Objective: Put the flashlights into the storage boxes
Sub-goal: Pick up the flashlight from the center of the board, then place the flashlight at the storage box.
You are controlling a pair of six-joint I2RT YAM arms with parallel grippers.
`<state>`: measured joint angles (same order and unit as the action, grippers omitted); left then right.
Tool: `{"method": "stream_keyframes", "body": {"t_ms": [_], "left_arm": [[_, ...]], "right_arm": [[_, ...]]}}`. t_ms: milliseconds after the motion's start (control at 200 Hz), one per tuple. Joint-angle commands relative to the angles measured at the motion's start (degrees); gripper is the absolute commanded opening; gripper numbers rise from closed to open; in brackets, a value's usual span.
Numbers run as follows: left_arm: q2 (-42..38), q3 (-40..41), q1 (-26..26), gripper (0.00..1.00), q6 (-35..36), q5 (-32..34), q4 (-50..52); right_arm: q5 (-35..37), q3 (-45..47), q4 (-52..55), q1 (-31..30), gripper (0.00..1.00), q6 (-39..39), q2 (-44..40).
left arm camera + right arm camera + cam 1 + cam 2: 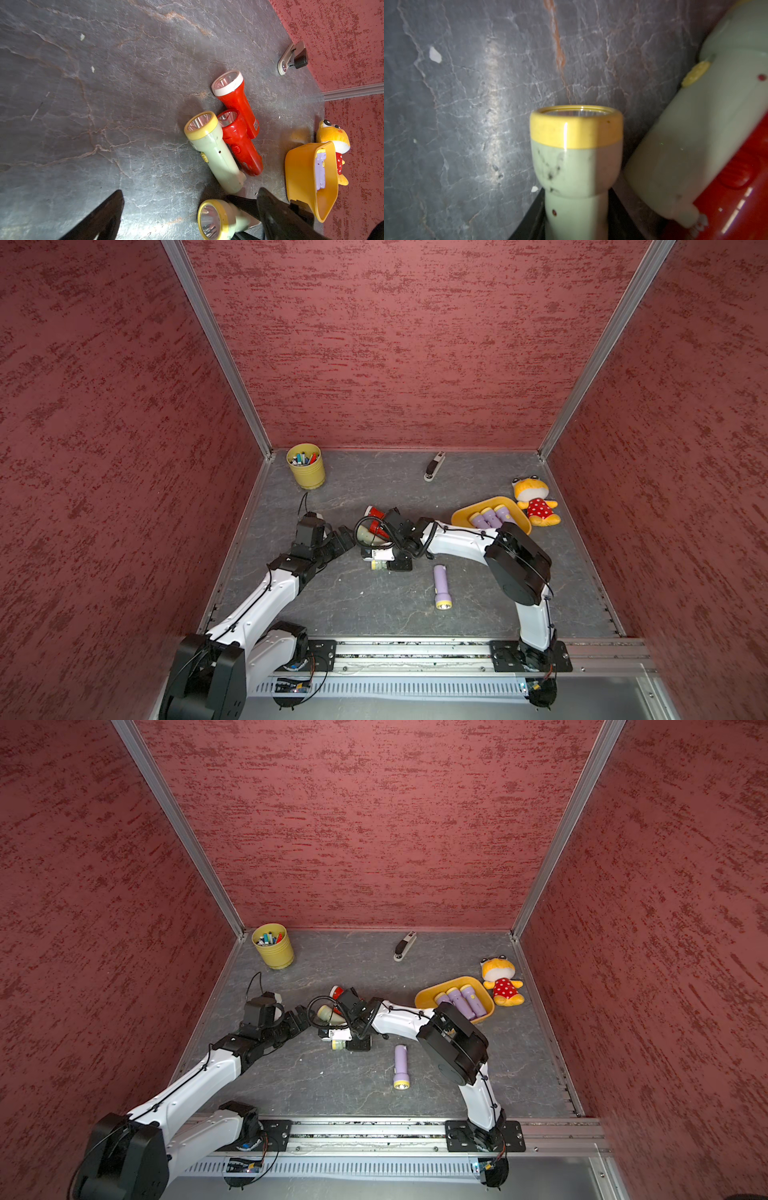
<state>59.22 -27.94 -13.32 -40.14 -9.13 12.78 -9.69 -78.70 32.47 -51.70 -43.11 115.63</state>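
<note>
My right gripper (576,209) is shut on the barrel of a pale green flashlight (576,158), low over the table's middle (380,565). Just behind it lie another pale green flashlight (214,153) and two red flashlights (234,104) (241,145), side by side. A lilac flashlight (441,587) lies alone nearer the front. The orange-yellow storage box (461,516) at the right holds three lilac flashlights (492,516). My left gripper (190,190) hangs open just left of the cluster (343,537), nothing between its fingers.
A yellow cup of pens (306,468) stands at the back left. A grey-and-white stapler-like object (434,466) lies near the back wall. A plush toy (536,502) rests against the box's far right side. Red walls enclose three sides.
</note>
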Motion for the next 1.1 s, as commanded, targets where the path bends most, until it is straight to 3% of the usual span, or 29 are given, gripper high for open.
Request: {"method": "stream_keyframes", "body": {"t_ms": [0, 250, 421, 832, 1097], "left_arm": [[-0.1, -1.1, -0.1, 1.00, 1.2, -1.0, -1.8], [0.7, -3.6, -4.1, 0.99, 4.6, 0.6, -3.8], [2.8, -5.5, -7.9, 0.99, 7.1, 2.7, -5.5], [16.2, -16.3, -18.1, 1.00, 13.8, 4.8, -10.6], [24.2, -22.3, -24.8, 0.99, 15.0, 4.6, -12.5]], "right_arm": [[1.8, 0.8, -1.5, -0.2, 0.29, -1.3, -2.0], [-1.8, 2.6, -4.6, 2.0, 0.25, 4.2, -8.3], [-4.0, 6.5, -6.5, 7.0, 0.25, 11.0, -14.1], [-7.1, 16.4, -6.5, 28.9, 0.25, 26.6, -28.2], [-10.0, 26.4, -12.0, 41.8, 0.25, 37.1, -39.5]]}}
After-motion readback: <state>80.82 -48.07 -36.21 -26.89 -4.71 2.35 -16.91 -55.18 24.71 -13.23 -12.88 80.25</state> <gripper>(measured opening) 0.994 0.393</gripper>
